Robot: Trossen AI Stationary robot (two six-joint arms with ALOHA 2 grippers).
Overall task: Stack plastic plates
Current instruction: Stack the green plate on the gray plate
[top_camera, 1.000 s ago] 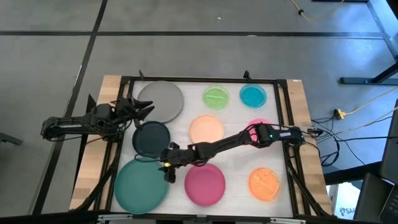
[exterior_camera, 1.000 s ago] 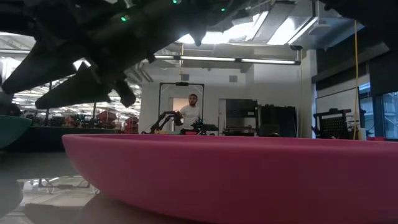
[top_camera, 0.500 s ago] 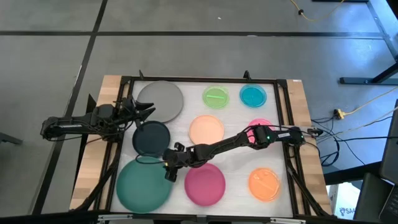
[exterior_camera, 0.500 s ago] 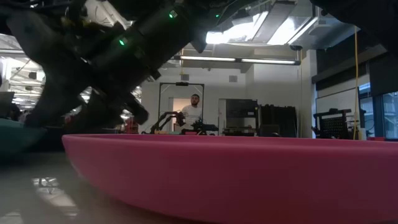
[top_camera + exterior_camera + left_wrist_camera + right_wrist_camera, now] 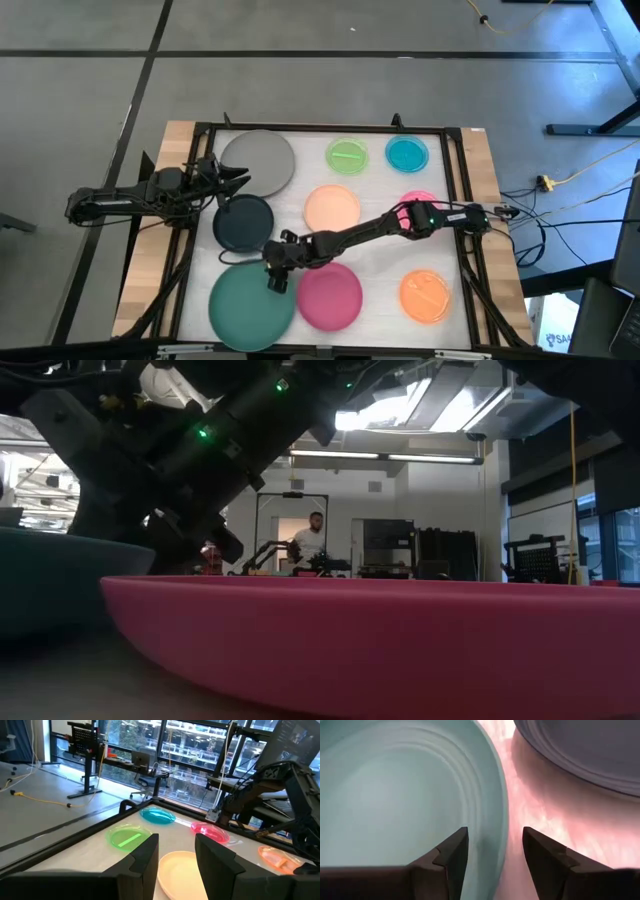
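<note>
High view: right gripper [image 5: 277, 282], fingers parted astride the large round teal plastic plate's [image 5: 250, 305] rim, beside the medium magenta plate [image 5: 330, 297]; left gripper [image 5: 237, 176], parted, waits over the grey plate [image 5: 262, 160].

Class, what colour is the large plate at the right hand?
Teal: the large plate, seen best in the high view.

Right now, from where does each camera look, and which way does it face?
High: above, looking straight down; both arms, nine plates.
Low: table height, facing the room; magenta plate fills it, an arm overhead.
Left wrist: beside the grey plate, facing across the table; own fingers.
Right wrist: over the teal plate; right gripper straddles its rim.
Shared: magenta plate, high and low.
</note>
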